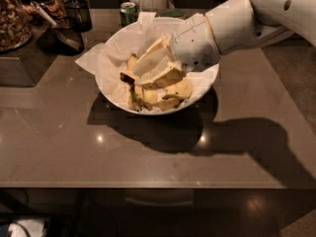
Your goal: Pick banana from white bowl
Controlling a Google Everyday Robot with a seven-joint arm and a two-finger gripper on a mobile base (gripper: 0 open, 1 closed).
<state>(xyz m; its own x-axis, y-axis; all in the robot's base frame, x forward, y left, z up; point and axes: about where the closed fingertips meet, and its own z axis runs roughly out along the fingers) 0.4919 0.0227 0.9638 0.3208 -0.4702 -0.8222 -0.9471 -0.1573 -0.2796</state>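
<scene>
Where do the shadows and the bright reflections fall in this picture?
Camera view: the white bowl throws a dark shadow on the table toward the camera; the arm casts a second shadow to the right of it; two small glare spots sit at the edges of the bowl's shadow; the end effector, down inside the bowl, is brightly lit.

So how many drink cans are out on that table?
1. The green can stands just behind the white bowl, toward the far edge of the table. The gripper is down inside that bowl, over the banana. The arm may hide another behind it.
</scene>
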